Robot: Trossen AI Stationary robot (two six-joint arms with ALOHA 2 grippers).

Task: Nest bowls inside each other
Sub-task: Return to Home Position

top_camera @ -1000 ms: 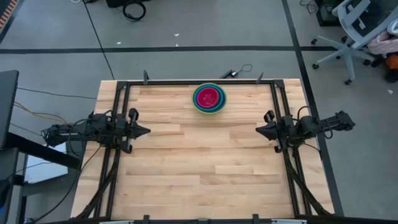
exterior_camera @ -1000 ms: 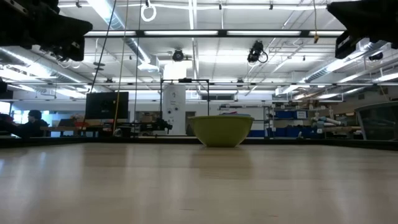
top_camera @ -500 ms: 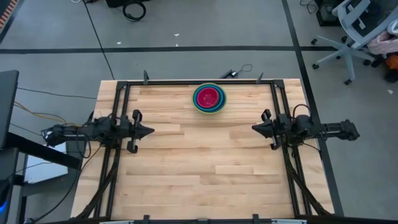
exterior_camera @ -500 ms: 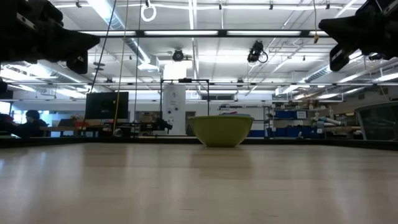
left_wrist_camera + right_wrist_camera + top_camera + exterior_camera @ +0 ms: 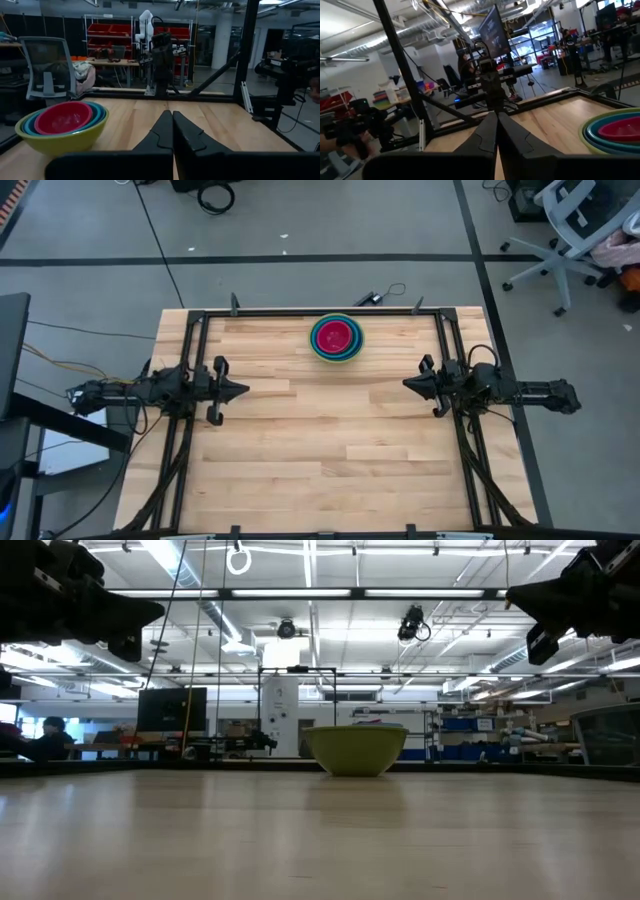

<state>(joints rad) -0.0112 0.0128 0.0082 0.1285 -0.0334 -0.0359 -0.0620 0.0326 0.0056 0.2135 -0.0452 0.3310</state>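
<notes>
The bowls [image 5: 337, 338] stand nested in one stack at the middle of the table's far edge. The olive-green one is outermost, with blue and teal ones inside it and the magenta-red one [image 5: 64, 116] innermost. The stack rests on its base on the wood and also shows in the low view [image 5: 356, 748] and the right wrist view [image 5: 615, 131]. My left gripper [image 5: 240, 390] hangs shut above the table's left side and points toward the right. My right gripper [image 5: 407, 384] hangs shut above the right side and points toward the left. Both are clear of the bowls and hold nothing.
A black metal frame [image 5: 320, 312] runs along the table's far edge and down both sides under the arms. Bare wood [image 5: 330, 440] lies between the grippers and toward the near edge. An office chair [image 5: 565, 230] stands on the floor beyond the far right corner.
Both grippers have sunk a little, shut and holding nothing. My right arm has swung about its base, so it now lies straight across the table's right side, its gripper pointing a little farther toward the left. The bowls have not moved.
</notes>
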